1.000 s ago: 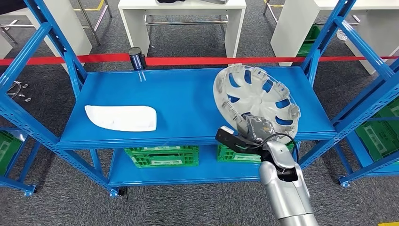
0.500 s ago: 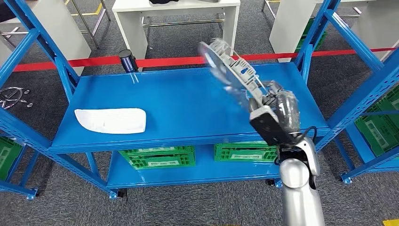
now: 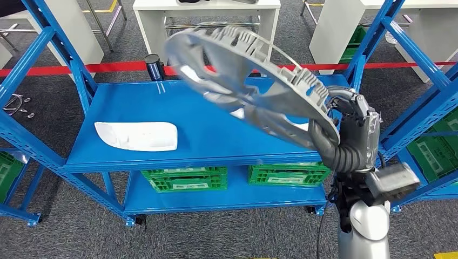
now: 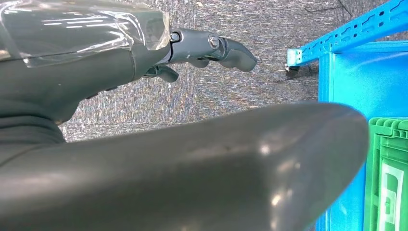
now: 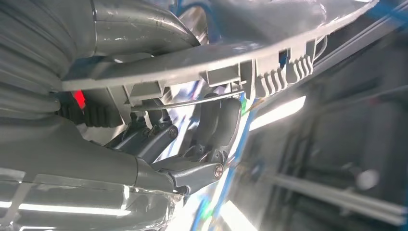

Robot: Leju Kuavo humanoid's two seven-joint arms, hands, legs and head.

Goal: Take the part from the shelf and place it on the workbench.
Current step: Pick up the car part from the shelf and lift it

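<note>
**Hubcap's up in the air, right hand has it by the rim**

Head view: the round silver-grey plastic wheel cover (image 3: 246, 89) is held well above the top level of the blue metal shelf (image 3: 135, 102), tilted so its smooth front faces the camera. It's a bit motion-blurred. The right hand (image 3: 348, 127) sits at the cover's right edge with its dark fingers (image 3: 351, 105) wrapped over the rim, so it's clenched on the part, with the silver arm coming up from below. On the shelf's top level, off to the left, there's a flat white oblong plastic piece (image 3: 137, 135), well apart from the cover. Green slatted plastic crates (image 3: 183, 178) sit on the lower level. A red barrier tape (image 3: 108, 67) runs behind the shelf, with white tables past it.

Left wrist view: the left hand (image 4: 144, 144) hangs over grey carpet next to a corner of the blue shelf and a green crate. The fingers (image 4: 221, 48) are apart and released, nothing in them.

Right wrist view: really close and blurry. The cover's grey rim with its ridged clips (image 5: 269, 77) crosses the frame, with the dark fingers (image 5: 221, 120) curled up against it from underneath.
</note>
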